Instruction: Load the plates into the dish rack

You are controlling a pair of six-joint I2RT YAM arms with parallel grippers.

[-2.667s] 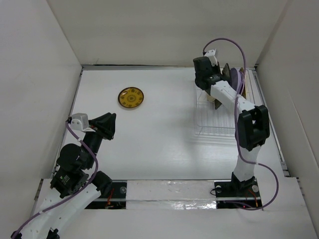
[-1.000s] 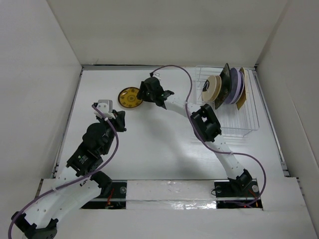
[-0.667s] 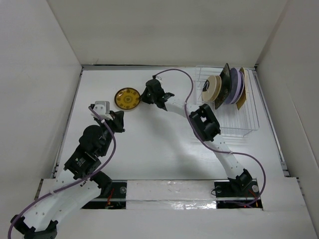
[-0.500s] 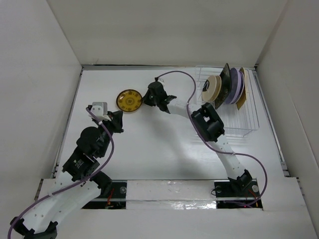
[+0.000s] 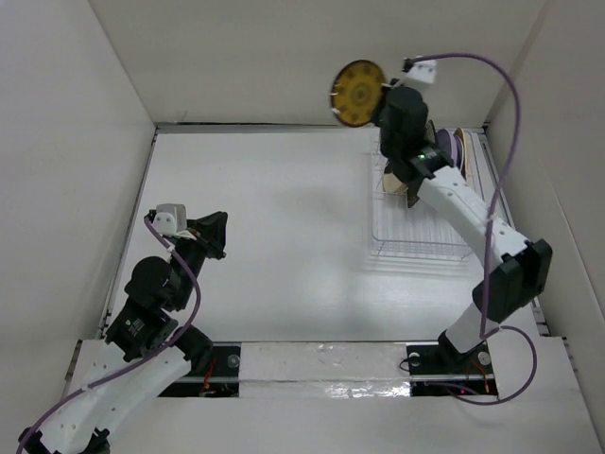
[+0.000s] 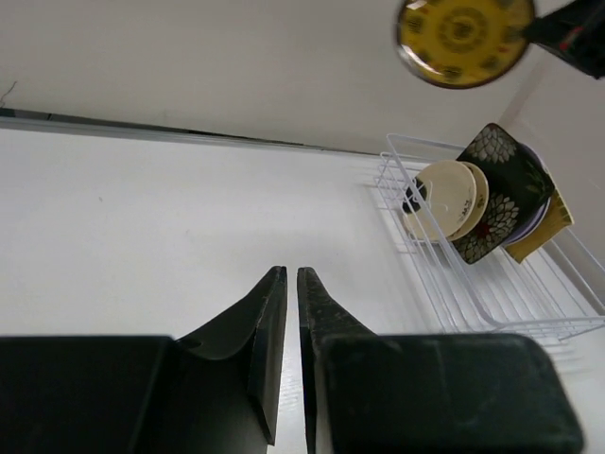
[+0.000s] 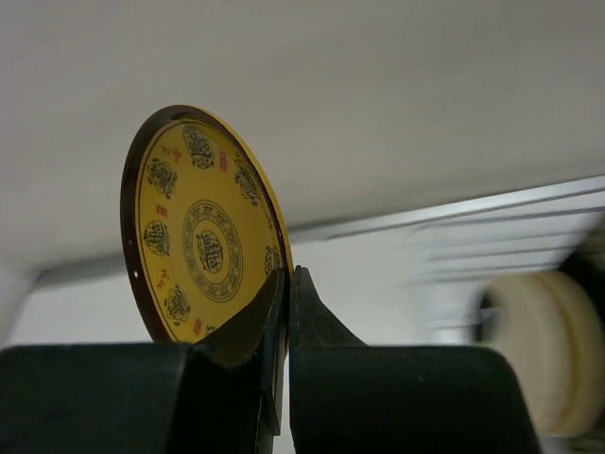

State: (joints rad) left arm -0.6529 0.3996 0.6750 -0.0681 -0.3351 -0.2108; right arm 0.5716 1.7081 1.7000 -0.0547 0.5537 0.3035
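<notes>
right gripper (image 7: pixel 286 276): clamped on rim of dark-yellow patterned plate (image 5: pixel 358 93) | plate: on edge, aloft at top centre of overhead frame, up-left of dish rack (image 5: pixel 416 236) | free prongs: lower part of rack, below racked plates (image 6: pixel 444 199) | left gripper (image 6: pixel 286 284): all but closed, empty, mid-left

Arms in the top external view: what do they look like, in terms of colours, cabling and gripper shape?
Both the left arm and right arm have white link shells with black joint housings. A purple cable loops loosely along each. A small white camera block sits at each wrist. The left gripper and right gripper have black fingers tapering to narrow tips.
</notes>
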